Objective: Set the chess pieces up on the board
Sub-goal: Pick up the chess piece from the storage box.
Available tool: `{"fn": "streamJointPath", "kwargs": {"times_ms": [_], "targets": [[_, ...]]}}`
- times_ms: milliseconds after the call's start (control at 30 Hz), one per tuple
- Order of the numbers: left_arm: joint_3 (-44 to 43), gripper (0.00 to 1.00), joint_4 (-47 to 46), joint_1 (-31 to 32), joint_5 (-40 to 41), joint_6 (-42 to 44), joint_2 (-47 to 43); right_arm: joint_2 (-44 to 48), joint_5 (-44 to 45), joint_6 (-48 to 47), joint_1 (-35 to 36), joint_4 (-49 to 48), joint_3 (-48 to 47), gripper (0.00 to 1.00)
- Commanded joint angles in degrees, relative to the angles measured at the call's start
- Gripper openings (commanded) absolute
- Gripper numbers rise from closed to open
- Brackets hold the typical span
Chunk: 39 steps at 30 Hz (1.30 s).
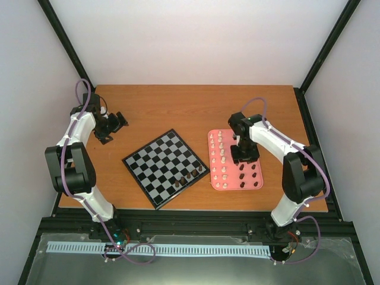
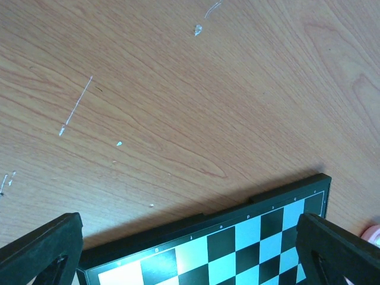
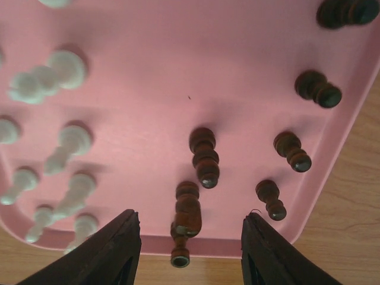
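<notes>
A brown wooden surface (image 1: 178,107) is being used to carry everything. The board (image 1: 160,166) is being shown lying flat near the middle of it, turned like a diamond, with one corner pointing to the far side and the opposite corner pointing toward the arms. Just to the right, touching the board's right corner, a pink tray (image 1: 236,185) is being shown with its long axis running from far to near.

The left fingers (image 2: 44,252) are being held wide apart above bare wood beside the board's rim, and nothing is being gripped or touched by them. The right fingers (image 3: 110,252) are being held apart low over the tray. One dark brown piece (image 3: 189,214) is being framed between them with a gap on either side, so nothing is being clamped.

Cream-white pieces (image 1: 221,155) are being carried upright along the tray's left side, and dark brown pieces (image 1: 249,172) on its right. A few dark pieces (image 1: 187,177) are being carried upright on the board, along its near-right edge.
</notes>
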<state>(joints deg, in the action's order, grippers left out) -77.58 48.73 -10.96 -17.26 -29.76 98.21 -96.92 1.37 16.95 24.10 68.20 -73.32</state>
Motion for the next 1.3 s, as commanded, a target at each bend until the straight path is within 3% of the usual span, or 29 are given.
{"fn": "streamJointPath", "kwargs": {"times_ms": [0, 367, 633, 1133, 1267], "targets": [[-2.1, 1.00, -0.3, 0.2, -1.4, 1.2, 1.4, 1.6, -2.5, -2.0, -1.6, -5.0, 4.6, 0.47], [-2.7, 1.00, -0.2, 0.3, -0.9, 1.5, 2.8, -0.4, -1.6, -2.7, -3.5, -8.9, 8.3, 0.46], [-2.5, 1.00, 0.0, 0.3, -0.4, 1.7, 2.5, -2.4, -2.0, -4.2, -4.8, -9.8, 8.1, 0.35], [-2.4, 1.00, -0.1, 0.3, -0.5, 1.7, 2.9, -4.5, -2.2, -4.5, -4.8, -10.8, 8.5, 0.25], [-2.2, 1.00, -0.1, 0.3, -0.5, 1.8, 2.9, -4.8, -1.8, -4.4, -4.8, -10.7, 8.3, 0.15]]}}
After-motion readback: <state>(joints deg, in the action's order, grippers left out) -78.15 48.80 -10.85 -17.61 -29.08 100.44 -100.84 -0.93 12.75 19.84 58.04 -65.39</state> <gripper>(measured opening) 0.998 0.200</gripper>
